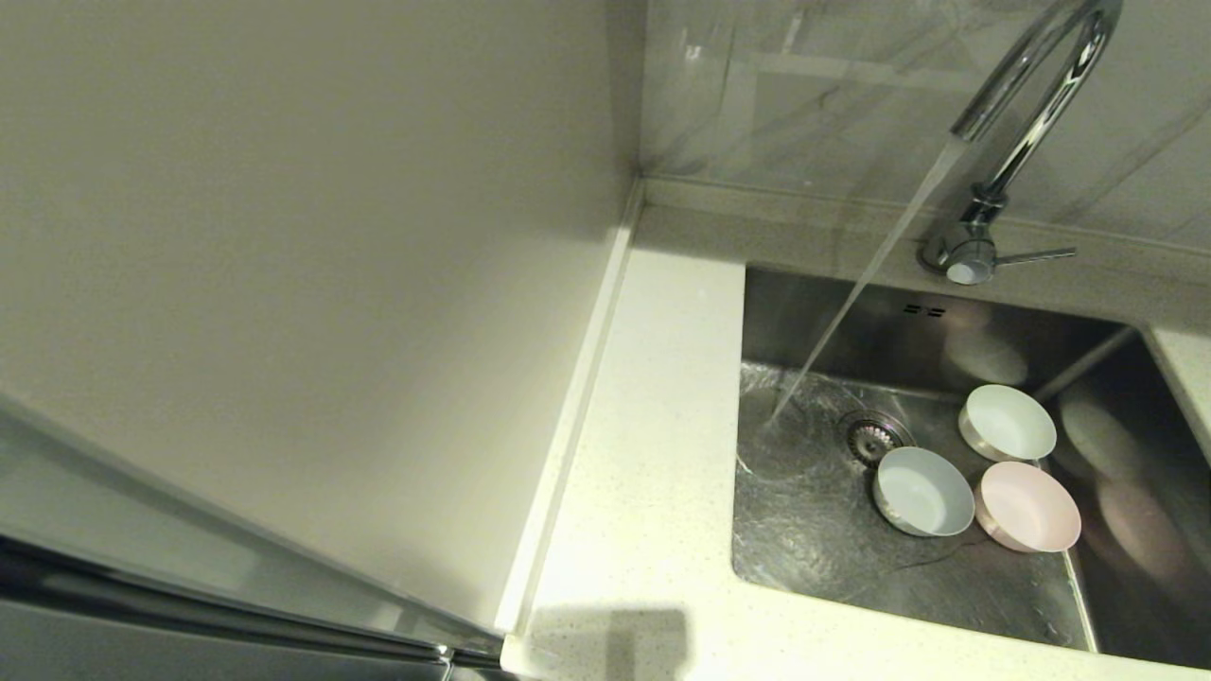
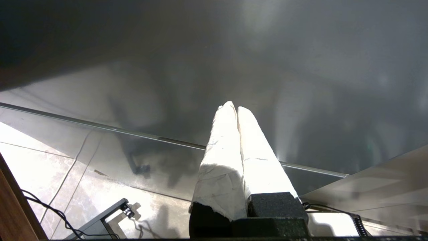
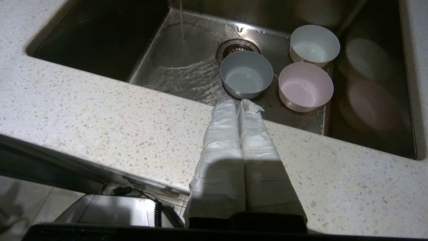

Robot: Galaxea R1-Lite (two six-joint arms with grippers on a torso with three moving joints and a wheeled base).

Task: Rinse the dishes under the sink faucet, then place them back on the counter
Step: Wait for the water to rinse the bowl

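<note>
With the faucet (image 1: 1031,85) running, all three dishes (image 1: 923,491) sit in the sink (image 1: 804,530) beside the drain (image 1: 871,437), apparently unrinsed, while the right gripper (image 3: 238,104), clenched empty, hovers over the counter (image 3: 100,113).

Two long, tapering fingers wrapped in creased white tape are seen on the left hand (image 2: 236,108), mounted in coarse black blocks. The right hand (image 3: 238,103) is wrapped alike, frayed at one tip, above a black base.
</note>
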